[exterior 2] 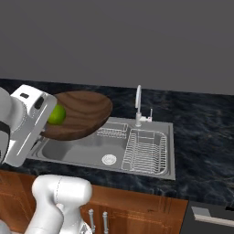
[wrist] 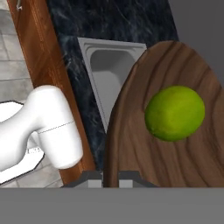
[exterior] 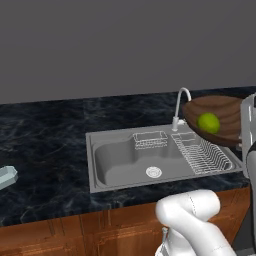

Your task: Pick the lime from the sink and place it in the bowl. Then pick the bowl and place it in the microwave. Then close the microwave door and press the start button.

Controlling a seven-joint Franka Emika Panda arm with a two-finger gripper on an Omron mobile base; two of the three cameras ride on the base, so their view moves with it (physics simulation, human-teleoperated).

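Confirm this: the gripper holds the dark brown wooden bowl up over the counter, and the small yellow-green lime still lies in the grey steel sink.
Not quite. The small yellow-green lime lies inside the raised dark brown wooden bowl, as the hand view shows; the grey steel sink basin holds no fruit.

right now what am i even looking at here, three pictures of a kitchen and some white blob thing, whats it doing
It is a simulated kitchen with a white robot arm on a driving base. Two pictures come from cameras on that base, looking over the arm from its left and its right. The third comes from a camera on the robot's hand, looking along the gripper.

On the dark marble counter sits a grey steel sink with a curved faucet and wire drying racks.

The gripper is shut on the rim of a brown wooden bowl, held up in the air above the sink. A yellow-green lime lies inside the bowl. The bowl looks somewhat tilted, so the lime rests toward the side nearer the hand.

At the left edge of the left base view a pale object lies on the counter; I cannot tell what it is.
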